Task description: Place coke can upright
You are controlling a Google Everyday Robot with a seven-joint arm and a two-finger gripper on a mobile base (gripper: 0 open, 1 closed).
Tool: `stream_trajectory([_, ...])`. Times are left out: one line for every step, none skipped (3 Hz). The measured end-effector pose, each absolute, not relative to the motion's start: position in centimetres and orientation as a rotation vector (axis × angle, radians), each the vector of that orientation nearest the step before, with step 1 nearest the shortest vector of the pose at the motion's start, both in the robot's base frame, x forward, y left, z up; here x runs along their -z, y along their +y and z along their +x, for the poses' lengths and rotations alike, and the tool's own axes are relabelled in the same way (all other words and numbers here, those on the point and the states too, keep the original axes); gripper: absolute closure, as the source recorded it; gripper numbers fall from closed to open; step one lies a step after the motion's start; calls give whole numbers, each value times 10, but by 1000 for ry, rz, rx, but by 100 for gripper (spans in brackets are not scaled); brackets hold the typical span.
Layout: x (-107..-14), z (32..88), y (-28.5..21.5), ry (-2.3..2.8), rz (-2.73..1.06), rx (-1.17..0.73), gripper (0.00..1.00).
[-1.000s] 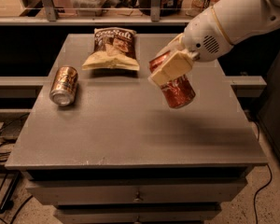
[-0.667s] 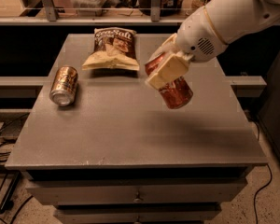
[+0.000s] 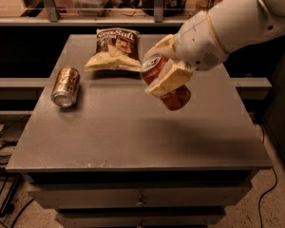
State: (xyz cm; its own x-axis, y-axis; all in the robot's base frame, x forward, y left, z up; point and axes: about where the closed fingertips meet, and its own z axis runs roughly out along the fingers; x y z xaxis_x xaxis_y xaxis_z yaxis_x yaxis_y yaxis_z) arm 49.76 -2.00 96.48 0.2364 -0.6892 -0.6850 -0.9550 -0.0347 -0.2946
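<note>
1. The claw (image 3: 157, 71) is closed on the coke can (image 3: 177, 99), with its cream fingers (image 3: 170, 79) pressed across the can's body. The white arm (image 3: 228, 25) reaches in from the upper right.
2. The coke can hangs in the air over the middle-right of the worktop (image 3: 133, 137), seemingly clear of the surface. It is tilted, with the silver top pointing up and to the left and the base down and to the right.
3. The step in hand looks to be righting the can before it goes down. The wrist should turn until the top rim faces straight up and the base is level with the worktop (a base that lands on one edge would likely tip the can on release).
4. The descent should be straight down onto the bare patch below. That spot is well apart from the gold-brown can (image 3: 65, 87) lying on its side at the left and from the chip bag (image 3: 113, 51) at the back.
5. The claw should let go only once the whole base rests flat. The fingers should part evenly and draw away without brushing the side, since a light can probably topples at a nudge.
</note>
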Motion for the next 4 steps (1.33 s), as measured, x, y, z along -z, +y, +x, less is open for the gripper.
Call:
stream_trajectory([-965, 493, -24, 1390, -1778, -500, 100])
stream_trajectory([-961, 490, -31, 1275, -1723, -555, 100])
stream_trajectory([-954, 489, -40, 1185, -1641, -607, 83])
stream_trajectory([-946, 489, -48, 1103, -1559, -647, 59])
